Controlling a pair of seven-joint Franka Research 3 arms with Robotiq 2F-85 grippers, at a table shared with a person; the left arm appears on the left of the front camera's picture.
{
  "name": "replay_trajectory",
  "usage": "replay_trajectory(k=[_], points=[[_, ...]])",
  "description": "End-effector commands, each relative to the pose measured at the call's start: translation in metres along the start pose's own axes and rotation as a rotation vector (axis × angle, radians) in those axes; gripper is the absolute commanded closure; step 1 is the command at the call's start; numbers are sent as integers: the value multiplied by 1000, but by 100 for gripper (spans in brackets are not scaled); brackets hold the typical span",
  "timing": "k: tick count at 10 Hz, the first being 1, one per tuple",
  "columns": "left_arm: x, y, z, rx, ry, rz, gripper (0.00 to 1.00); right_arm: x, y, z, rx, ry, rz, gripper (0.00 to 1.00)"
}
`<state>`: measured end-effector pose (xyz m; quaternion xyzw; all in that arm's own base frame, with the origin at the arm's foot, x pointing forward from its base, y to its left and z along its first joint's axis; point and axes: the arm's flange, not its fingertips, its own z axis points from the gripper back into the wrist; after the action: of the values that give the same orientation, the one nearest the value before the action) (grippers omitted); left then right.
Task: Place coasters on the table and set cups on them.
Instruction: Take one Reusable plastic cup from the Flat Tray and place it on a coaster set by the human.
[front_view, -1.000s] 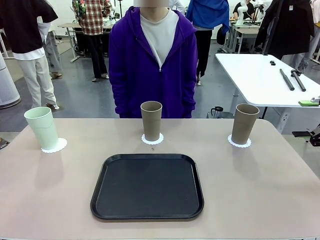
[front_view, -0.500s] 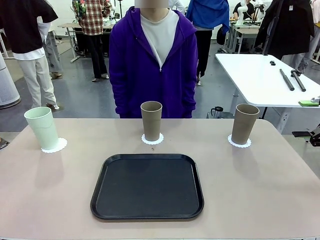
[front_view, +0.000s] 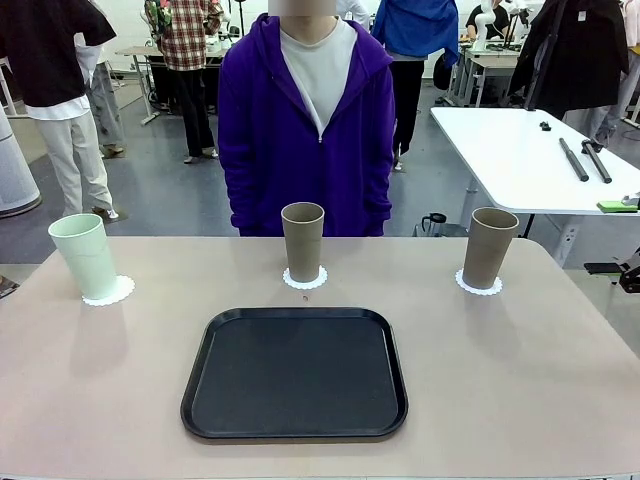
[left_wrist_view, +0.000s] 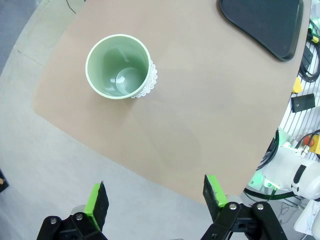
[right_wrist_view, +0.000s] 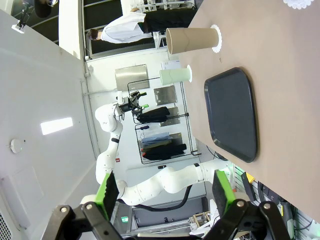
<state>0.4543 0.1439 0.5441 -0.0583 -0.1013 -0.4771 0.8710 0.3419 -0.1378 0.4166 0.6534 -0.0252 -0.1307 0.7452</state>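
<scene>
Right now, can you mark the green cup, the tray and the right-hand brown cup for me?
green cup (front_view: 84, 255), front view, on the middle of its side wall.
tray (front_view: 294, 373), front view, on its bare flat bottom.
right-hand brown cup (front_view: 489, 248), front view, on the middle of its side wall.

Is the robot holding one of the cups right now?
No. The left gripper and the right gripper are both open and empty; each cup stands on its own coaster.
</scene>
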Motion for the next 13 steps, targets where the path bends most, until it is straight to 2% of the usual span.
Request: replay_trajectory(k=[1,2,3,5,6,9,10,12,13], points=[[0,0,0,0,0,0,0,1,1,1,6,4,3,0],[-7,2,0,-31,-9,222,0,1,1,1,6,4,3,0],[-15,-3,-4,-64,-3,389,0,1,1,1,6,4,3,0],[-43,-28,0,-327,-112,581,0,1,1,1,6,4,3,0],[-54,-34,0,-337,-140,607,0,1,1,1,6,4,3,0],[-75,-64,-17,-324,-106,626,0,1,1,1,6,4,3,0],[-81,-53,-16,-355,-168,652,0,1,1,1,6,4,3,0],[-118,-28,-30,-546,-426,732,0,1,1,1,6,4,3,0],[-138,-24,-41,-620,-506,763,0,1,1,1,6,4,3,0]])
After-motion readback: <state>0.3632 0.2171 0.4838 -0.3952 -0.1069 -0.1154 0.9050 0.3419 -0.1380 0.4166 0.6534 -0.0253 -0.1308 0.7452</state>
